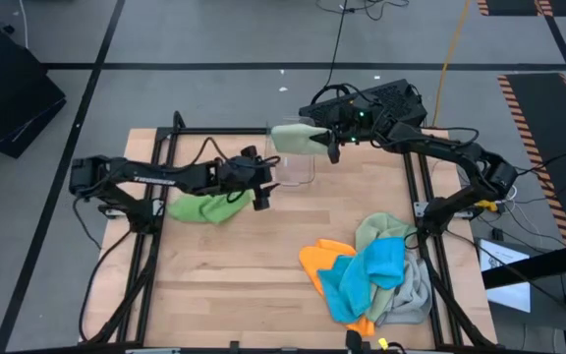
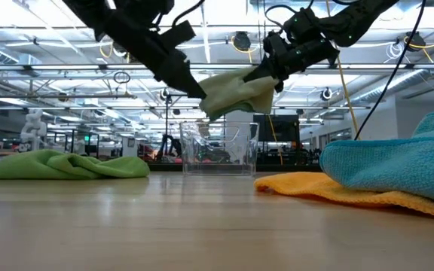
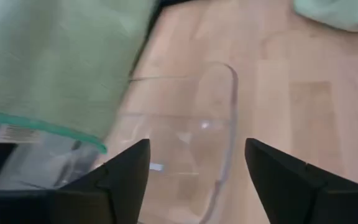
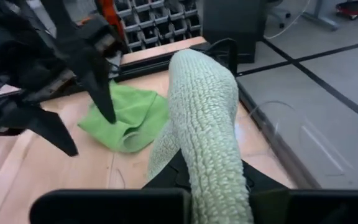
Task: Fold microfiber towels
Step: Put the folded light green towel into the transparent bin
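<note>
Hanging over the clear bin (image 1: 298, 167), the sage green towel (image 1: 298, 138) is pinched in the right gripper (image 1: 330, 136), whose fingers are clamped on its edge. The left gripper (image 1: 260, 184) sits just beside the bin with its fingers spread apart and nothing between them. The bright green towel (image 1: 207, 206) lies crumpled on the table (image 1: 234, 275) near the bin, and the orange, blue and grey towels (image 1: 376, 280) are heaped well away from it.

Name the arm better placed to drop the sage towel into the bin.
Right. Its gripper is shut on the sage towel above the clear bin; the left gripper is open and empty beside it.
</note>
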You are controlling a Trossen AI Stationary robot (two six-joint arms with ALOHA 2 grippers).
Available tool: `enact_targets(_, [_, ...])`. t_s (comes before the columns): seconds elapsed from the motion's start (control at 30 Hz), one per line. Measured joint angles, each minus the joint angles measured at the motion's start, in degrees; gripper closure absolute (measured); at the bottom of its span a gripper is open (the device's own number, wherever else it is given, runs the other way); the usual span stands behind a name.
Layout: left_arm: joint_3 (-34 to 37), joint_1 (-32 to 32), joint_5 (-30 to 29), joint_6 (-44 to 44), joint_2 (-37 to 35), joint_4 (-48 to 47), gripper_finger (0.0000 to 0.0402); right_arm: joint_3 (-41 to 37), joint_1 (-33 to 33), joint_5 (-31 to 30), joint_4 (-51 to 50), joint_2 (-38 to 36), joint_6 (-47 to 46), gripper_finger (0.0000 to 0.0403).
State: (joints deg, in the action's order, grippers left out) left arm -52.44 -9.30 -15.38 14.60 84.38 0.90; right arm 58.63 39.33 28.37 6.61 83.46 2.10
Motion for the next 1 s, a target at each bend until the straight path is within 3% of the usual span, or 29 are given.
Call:
enact_targets(0.27, [-6.8,-4.6,0.4,3.7,-0.1,0.0,0.0160,0.0,0.0,-8.8,0.1,1.6,0.4,0.0389])
enact_targets(0.4, [-8.8,-9.6,4.6,4.4,0.0,-0.4,0.0172,0.0,-0.8,-7.1,2.7,3.1,0.1,0.0389])
enact_targets(0.67, [-10.1,-18.9,21.0,4.1,0.0,-0.8,0.0158,0.0,-1.2,1.4,4.0,3.4,0.0,0.0389])
enact_targets(0.87, [-10.0,-17.1,16.3,3.2,-0.7,0.7,0.0152,0.0,-0.4,3.1,7.3,3.4,-0.9,0.0389])
enact_targets(1.0, [-10.0,-13.2,7.4,2.8,-0.7,3.4,0.0172,0.0,0.6,3.0,7.7,3.4,-2.0,0.0389])
